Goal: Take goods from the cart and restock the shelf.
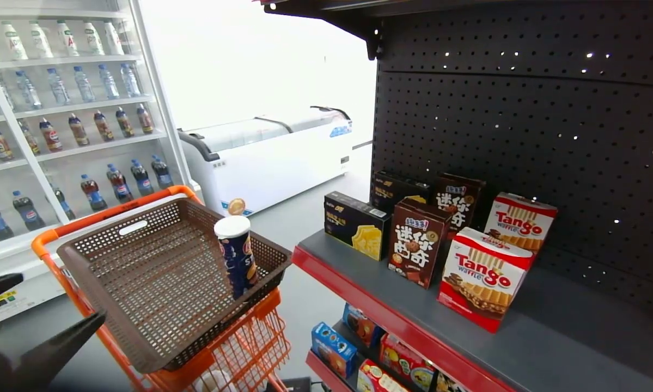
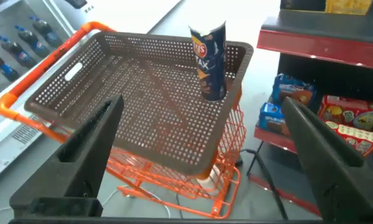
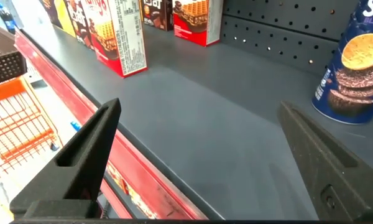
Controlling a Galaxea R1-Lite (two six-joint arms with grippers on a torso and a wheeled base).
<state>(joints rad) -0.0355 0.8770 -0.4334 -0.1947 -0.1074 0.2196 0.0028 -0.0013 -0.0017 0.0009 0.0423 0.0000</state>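
While the chip can (image 1: pixel 237 256) is seen upright in the brown basket (image 1: pixel 157 283) on the cart (image 1: pixel 114 209), against its shelf-side wall, the left gripper (image 2: pixel 202 106) is held wide open, empty, nearby; the right gripper (image 3: pixel 199 109) is spread wide, empty, over the grey shelf (image 3: pixel 193 137)

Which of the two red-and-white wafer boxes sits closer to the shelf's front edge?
The front wafer box, beside the front brown box; its twin stands behind it, nearer the pegboard.
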